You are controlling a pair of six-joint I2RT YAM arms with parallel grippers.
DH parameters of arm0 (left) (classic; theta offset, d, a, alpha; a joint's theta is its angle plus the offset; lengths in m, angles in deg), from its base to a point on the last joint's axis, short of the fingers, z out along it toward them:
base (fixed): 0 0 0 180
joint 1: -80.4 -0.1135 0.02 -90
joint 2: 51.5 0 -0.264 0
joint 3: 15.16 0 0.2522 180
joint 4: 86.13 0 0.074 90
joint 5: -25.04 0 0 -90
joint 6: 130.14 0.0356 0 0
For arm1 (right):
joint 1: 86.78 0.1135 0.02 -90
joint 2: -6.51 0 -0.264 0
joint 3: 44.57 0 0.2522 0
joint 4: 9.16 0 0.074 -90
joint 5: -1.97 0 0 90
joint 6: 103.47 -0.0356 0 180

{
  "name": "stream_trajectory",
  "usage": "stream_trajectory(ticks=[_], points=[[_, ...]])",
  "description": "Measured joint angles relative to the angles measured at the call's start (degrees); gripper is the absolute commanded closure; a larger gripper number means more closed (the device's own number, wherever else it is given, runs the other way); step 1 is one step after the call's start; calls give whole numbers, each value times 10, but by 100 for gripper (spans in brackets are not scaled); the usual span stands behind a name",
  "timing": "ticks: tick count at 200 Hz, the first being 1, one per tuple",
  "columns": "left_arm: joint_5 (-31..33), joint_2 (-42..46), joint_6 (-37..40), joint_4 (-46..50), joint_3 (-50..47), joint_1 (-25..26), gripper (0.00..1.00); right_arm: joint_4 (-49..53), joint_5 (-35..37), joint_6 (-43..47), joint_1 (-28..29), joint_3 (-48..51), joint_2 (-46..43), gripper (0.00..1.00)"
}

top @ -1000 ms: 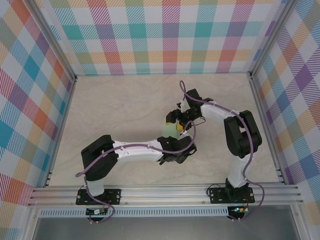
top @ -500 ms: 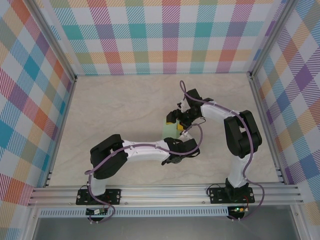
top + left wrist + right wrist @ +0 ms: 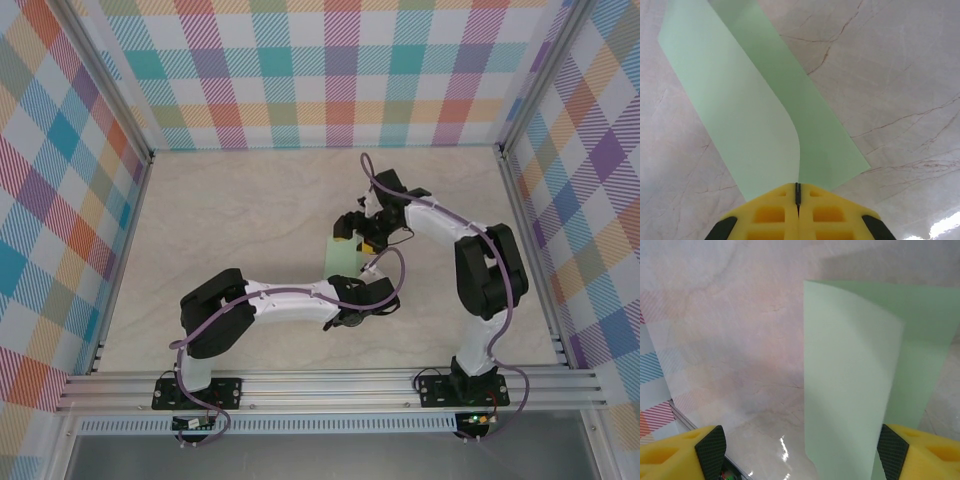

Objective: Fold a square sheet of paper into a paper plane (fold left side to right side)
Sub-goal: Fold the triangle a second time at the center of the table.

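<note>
On the pale marbled tabletop (image 3: 230, 220), near its middle, the square sheet of paper (image 3: 342, 258) is seen from above as a narrow strip of plain pale green, doubled over on itself. In the left wrist view the sheet (image 3: 740, 115) is shown in two layers: on the left a lighter upper layer is lifted and bowed, and on the right a darker lower layer is laid flat on the stone, one corner exposed. The left gripper (image 3: 348, 283) is placed at the near end of the strip, and its yellow fingers are pressed together on the lifted layer's near edge, which is drawn down into the slit between them (image 3: 797, 192). The right gripper (image 3: 355, 228) is held at the far end of the strip, just beyond it. In the right wrist view its fingers are spread wide (image 3: 800, 455) with nothing clamped, and the raised layer (image 3: 850, 375) is seen between them, closer to the right-hand finger, with the darker layer behind it
</note>
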Motion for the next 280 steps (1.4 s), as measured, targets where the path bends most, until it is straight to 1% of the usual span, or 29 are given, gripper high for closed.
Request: stream_trajectory(ticks=[40,54,66,92,113,133,149,167,191,216,247,280], points=[[-40,5,-9,-12,-9,-11,99,11,49,10,-40,-14,-98,8],[-58,12,-11,-20,-16,-19,99,11,77,15,-53,-2,-140,9],[-75,22,-15,-26,-24,-29,99,10,100,19,-59,22,-178,11],[-110,47,-23,-39,-39,-57,99,7,132,24,-59,104,-245,22],[-142,66,-27,-54,-52,-78,100,-4,135,22,-59,186,-278,34],[-175,82,-31,-69,-66,-98,99,-27,120,17,-59,264,-297,51],[-201,92,-35,-82,-79,-113,99,-51,97,15,-57,315,-301,65],[-228,99,-37,-92,-93,-128,99,-87,71,-1,-43,361,-301,73],[-259,111,-38,-104,-110,-144,99,-130,53,-24,-7,400,-300,83],[-283,127,-39,-112,-127,-162,99,-181,45,-52,25,417,-292,87],[-303,133,-40,-127,-137,-177,99,-232,42,-75,59,415,-250,93],[-311,135,-41,-134,-140,-190,99,-250,51,-86,84,405,-197,94]])
